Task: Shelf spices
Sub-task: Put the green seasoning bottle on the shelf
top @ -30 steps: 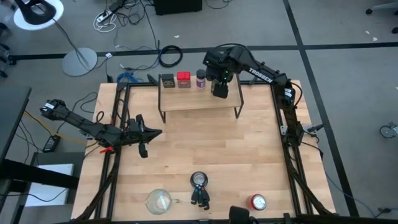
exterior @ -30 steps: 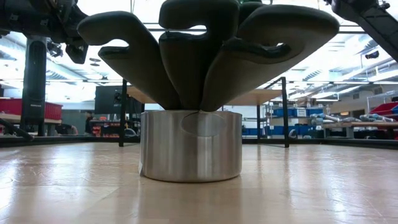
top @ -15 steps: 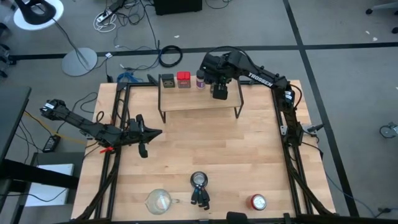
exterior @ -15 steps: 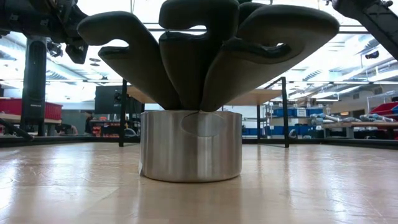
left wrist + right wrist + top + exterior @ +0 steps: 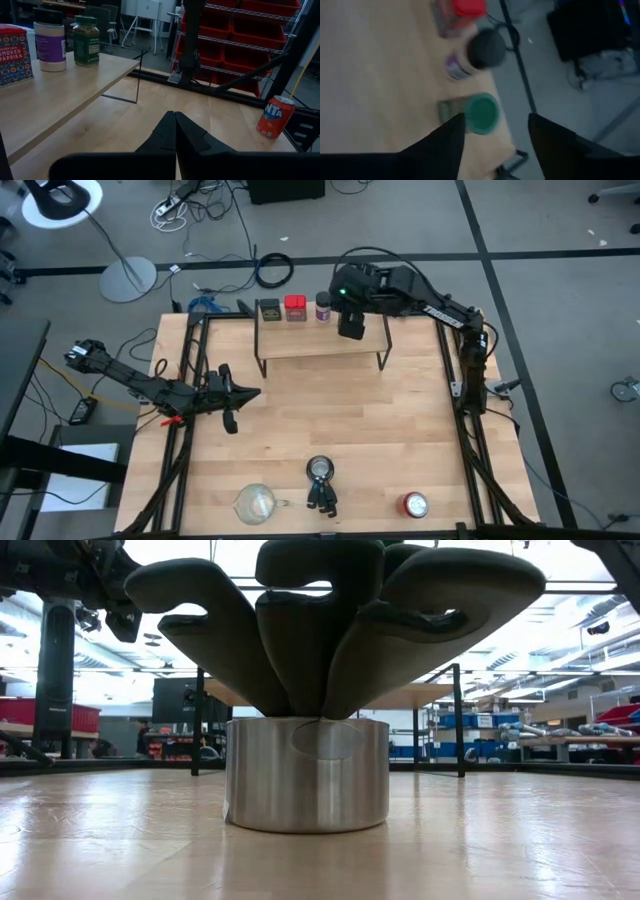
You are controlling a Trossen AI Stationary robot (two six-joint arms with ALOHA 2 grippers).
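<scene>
Overhead, my right gripper (image 5: 495,131) hangs above the shelf (image 5: 320,340) with its jaws spread and nothing between them; the green-lidded jar (image 5: 482,114) stands free just below, lid up. My left gripper (image 5: 175,131) has its jaws pressed together, well above the tabletop (image 5: 330,420) near the left edge. All four spices stand upright in a row along the shelf's back edge: the olive tin (image 5: 268,309), the red tin (image 5: 14,54) reading "SMOKED PAPRIKA", the purple-labelled jar (image 5: 49,39), then the green one at the row's right end. Near the tabletop's front right corner stands a red can (image 5: 274,116) showing the letters "NTA".
</scene>
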